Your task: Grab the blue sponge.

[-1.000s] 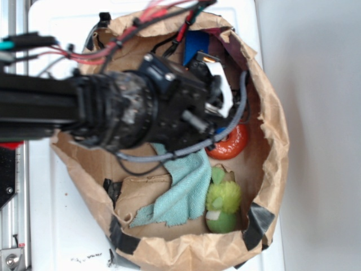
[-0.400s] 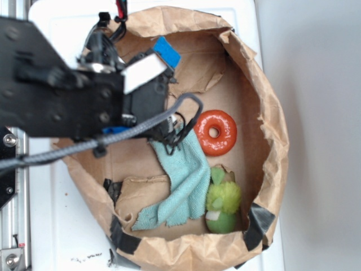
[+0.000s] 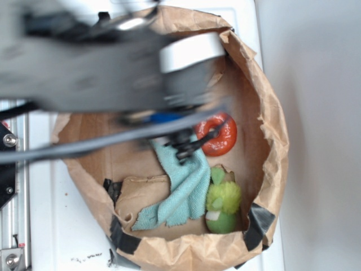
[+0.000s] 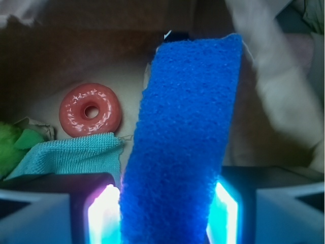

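In the wrist view the blue sponge [image 4: 185, 127] stands upright between my fingers, its royal blue face toward the camera. My gripper [image 4: 170, 213] is shut on it, and both lit pads press against its sides. The sponge hangs above the floor of the brown paper bag [image 3: 271, 130]. In the exterior view my arm [image 3: 113, 73] is a motion-blurred mass over the upper half of the bag, and the blurred gripper and a strip of the sponge show near the red ring.
On the bag floor lie a red ring [image 3: 223, 135] [image 4: 90, 110], a light teal cloth [image 3: 183, 189] [image 4: 71, 155] and a green plush toy [image 3: 223, 206] [image 4: 10, 147]. The bag's crumpled walls rise all around. It sits on a white surface [image 3: 67, 226].
The arm has swept across the top of the bag and is now blurred with motion. The sponge seen in the gripper near the upper rim 0.4 s ago is now only a blurred blue strip in the exterior view.
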`<state>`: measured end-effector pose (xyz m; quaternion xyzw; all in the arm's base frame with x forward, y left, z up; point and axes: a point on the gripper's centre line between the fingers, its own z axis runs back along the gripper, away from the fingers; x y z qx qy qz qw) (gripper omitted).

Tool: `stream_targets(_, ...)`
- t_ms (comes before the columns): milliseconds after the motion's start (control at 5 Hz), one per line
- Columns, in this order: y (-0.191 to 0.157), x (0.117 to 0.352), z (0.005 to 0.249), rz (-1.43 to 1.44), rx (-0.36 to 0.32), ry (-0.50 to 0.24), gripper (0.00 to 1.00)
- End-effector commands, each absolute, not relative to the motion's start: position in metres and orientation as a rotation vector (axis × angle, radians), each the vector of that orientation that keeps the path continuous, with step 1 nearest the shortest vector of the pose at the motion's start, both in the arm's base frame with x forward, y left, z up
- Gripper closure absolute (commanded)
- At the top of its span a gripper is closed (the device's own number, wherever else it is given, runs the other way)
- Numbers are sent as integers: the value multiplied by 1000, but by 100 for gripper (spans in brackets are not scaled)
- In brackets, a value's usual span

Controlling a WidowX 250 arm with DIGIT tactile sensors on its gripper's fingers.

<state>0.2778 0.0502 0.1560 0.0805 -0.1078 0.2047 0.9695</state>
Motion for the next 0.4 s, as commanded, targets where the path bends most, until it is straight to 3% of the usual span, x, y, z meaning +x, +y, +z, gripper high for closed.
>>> stream_targets(0,72,273,221,260,123,-125,100)
stream_targets(200,72,268,224,261,222,-209,82)
